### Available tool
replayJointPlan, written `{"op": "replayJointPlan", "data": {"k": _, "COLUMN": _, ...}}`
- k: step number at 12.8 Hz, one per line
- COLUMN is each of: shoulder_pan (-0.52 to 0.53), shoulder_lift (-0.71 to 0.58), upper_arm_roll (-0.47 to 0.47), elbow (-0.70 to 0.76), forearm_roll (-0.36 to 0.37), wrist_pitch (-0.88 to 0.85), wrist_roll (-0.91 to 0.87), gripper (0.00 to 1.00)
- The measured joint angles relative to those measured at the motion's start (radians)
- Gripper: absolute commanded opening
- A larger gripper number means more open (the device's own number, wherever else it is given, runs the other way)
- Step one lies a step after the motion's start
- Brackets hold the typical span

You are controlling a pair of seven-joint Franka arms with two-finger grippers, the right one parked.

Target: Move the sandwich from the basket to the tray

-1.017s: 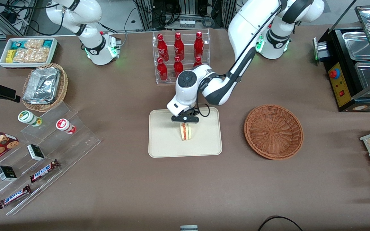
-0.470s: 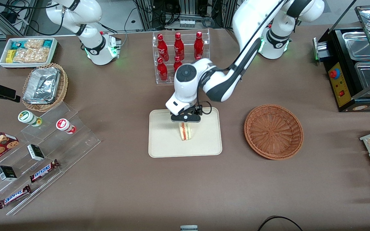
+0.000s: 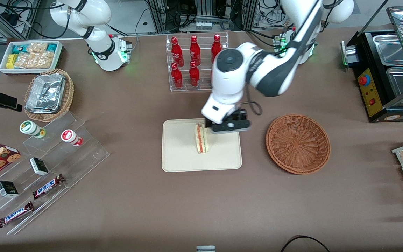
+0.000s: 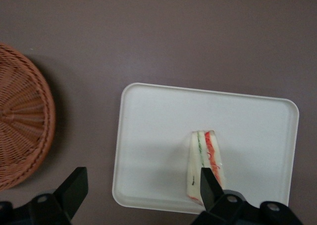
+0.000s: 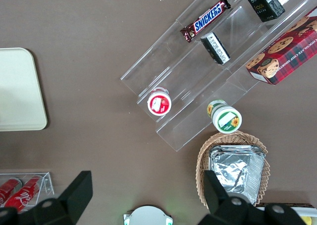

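Above the tray's edge nearest the basket hangs the gripper (image 3: 227, 125), raised clear of the table, its fingers (image 4: 74, 189) spread wide with nothing between them. That reads as a release: the load is down and the arm stands off so as not to knock it.

Just beside the gripper, toward the parked arm's end, the sandwich (image 3: 201, 138) stands on the tray (image 3: 180, 157) on its bread edge, upright, with the orange-red and green filling lines showing along the top. It sits about midway along the tray, a little nearer the bottle rack than the front camera, and touches no rim. Nothing else lies on the tray.

Toward the working arm's end of the table, apart from the tray, the basket (image 3: 298, 142) rests on the brown cloth; its woven bowl holds nothing. Judged from this, the placing looks done, and only the arm's retreat remains.
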Motion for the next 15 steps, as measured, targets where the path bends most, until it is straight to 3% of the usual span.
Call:
{"op": "replayJointPlan", "data": {"k": 5, "shoulder_pan": 0.186, "shoulder_lift": -0.140, "upper_arm_roll": 0.005, "elbow": -0.001, "forearm_roll": -0.014, "wrist_pitch": -0.185, "wrist_roll": 0.194, "gripper": 1.00}}
{"op": "replayJointPlan", "data": {"k": 10, "shoulder_pan": 0.393, "shoulder_lift": -0.266, "upper_arm_roll": 0.007, "elbow": -0.003, "forearm_roll": -0.126, "wrist_pitch": -0.354, "wrist_roll": 0.548, "gripper": 1.00}}
{"op": "replayJointPlan", "data": {"k": 15, "shoulder_pan": 0.440, "shoulder_lift": -0.373, "upper_arm_roll": 0.078, "elbow": -0.083, "forearm_roll": -0.145, "wrist_pitch": -0.419, "wrist_roll": 0.770, "gripper": 1.00}}
